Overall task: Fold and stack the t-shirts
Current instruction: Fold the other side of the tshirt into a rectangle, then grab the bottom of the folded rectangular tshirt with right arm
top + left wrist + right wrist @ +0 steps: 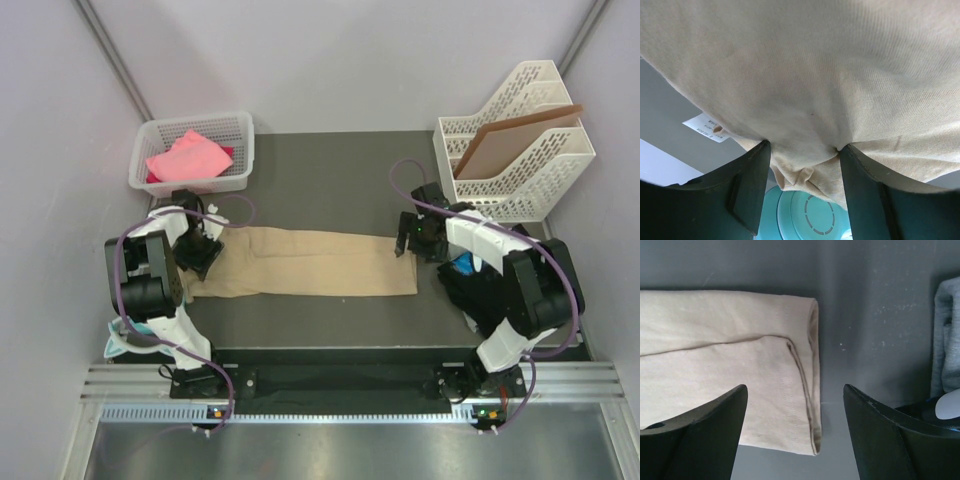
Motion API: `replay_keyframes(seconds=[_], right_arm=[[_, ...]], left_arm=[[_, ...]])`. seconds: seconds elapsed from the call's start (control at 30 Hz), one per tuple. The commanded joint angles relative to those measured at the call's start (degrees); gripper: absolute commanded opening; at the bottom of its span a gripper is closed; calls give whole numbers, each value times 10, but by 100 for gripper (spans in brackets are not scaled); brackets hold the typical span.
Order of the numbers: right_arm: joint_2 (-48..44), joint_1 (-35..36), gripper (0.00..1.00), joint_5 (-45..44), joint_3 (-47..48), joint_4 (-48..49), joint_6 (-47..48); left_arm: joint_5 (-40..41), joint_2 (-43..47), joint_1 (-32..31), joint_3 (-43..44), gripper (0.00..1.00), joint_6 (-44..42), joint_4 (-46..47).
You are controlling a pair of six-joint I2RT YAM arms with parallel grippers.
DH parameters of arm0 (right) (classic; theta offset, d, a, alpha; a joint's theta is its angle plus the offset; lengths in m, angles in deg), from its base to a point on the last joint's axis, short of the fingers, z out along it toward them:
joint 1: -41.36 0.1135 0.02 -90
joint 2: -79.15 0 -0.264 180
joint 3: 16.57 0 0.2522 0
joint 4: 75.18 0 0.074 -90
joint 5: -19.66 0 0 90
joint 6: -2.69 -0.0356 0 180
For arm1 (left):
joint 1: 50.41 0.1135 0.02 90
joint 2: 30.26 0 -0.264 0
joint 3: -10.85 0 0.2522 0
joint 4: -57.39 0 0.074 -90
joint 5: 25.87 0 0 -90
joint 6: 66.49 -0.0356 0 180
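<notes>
1. the pink t-shirt (188, 157) lies crumpled in the white basket (243, 150) at the far left, well away from the work. it looks light and floppy, so it would need spreading out flat before any fold.
2. the left gripper (202, 254) sits on the left end of the tan t-shirt (300, 270). its fingers (747, 185) stand fairly wide, with a thick bunch of tan cloth wedged between them and touching both. i read that as a grip on gathered fabric. the neck label (705, 127) shows just beside the left finger, so this is probably the collar end.
3. the tan t-shirt lies as a long, narrow folded strip across the dark mat (320, 170), running between the two grippers. it is soft and has no stiffness of its own. if it is lifted at one point it will likely sag, and the layers may slide apart. a pinch should catch every layer at an end.
4. the right gripper (403, 240) hovers over the right end with its fingers spread and nothing between them. below it the stitched hem and an overlapping layer are plain to see. the hem edge, which is thicker and less stretchy, looks the better place to take hold.
5. the dark t-shirts (465, 290), black with some blue, lie heaped under the right arm and are partly hidden.
</notes>
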Motion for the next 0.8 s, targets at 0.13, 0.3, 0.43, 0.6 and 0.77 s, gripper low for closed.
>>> replay_keyframes(seconds=[0.13, 0.3, 0.43, 0.6, 0.77], right_arm=[[-5, -11, 76, 11, -36, 29, 0], [10, -13, 73, 22, -49, 52, -6], [28, -12, 65, 60, -61, 82, -19], [52, -13, 51, 84, -77, 117, -34], [70, -13, 27, 102, -93, 144, -41]], left_arm=[[41, 11, 15, -15, 62, -21, 29], [36, 17, 15, -11, 62, -19, 23], [33, 19, 12, -7, 62, -14, 14], [30, 25, 7, -8, 62, -10, 9], [30, 29, 5, -5, 62, -6, 3]])
